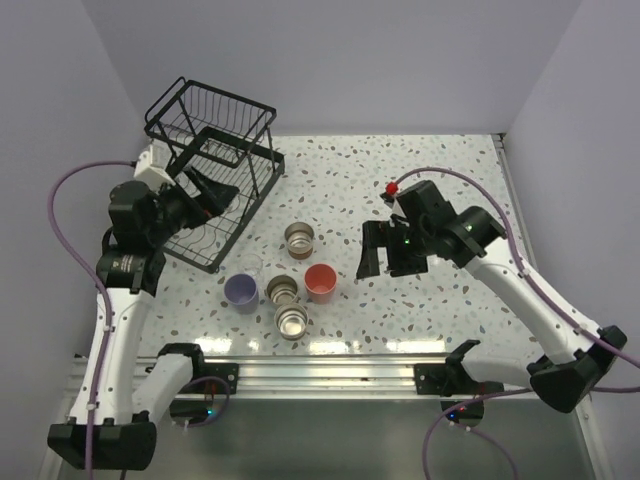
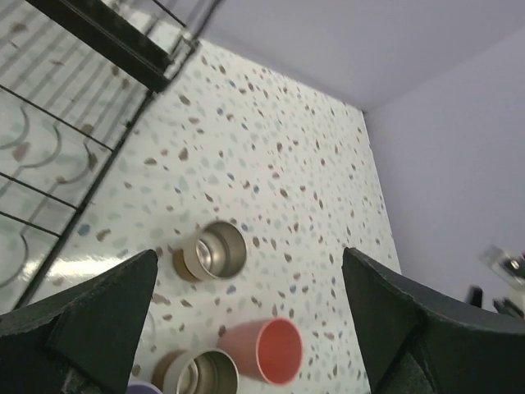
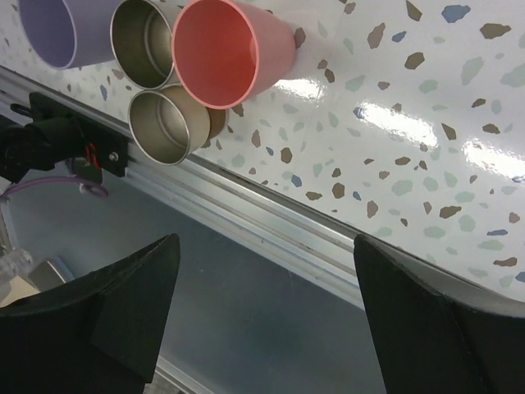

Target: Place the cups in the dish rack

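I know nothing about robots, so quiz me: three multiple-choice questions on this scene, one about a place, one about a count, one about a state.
1. Where does the dish rack stand?
A) far left of the table
B) near right edge
C) dead centre

2. How many shiny steel cups are out on the table?
A) one
B) three
C) six

3. The right gripper is:
A) open and empty
B) shut on a red cup
C) shut on a spoon

Answers: 1 A, the rack sits at the far left corner in the top view. 2 B, three metal rims show there. 3 A, its fingers are spread wide with nothing between them.
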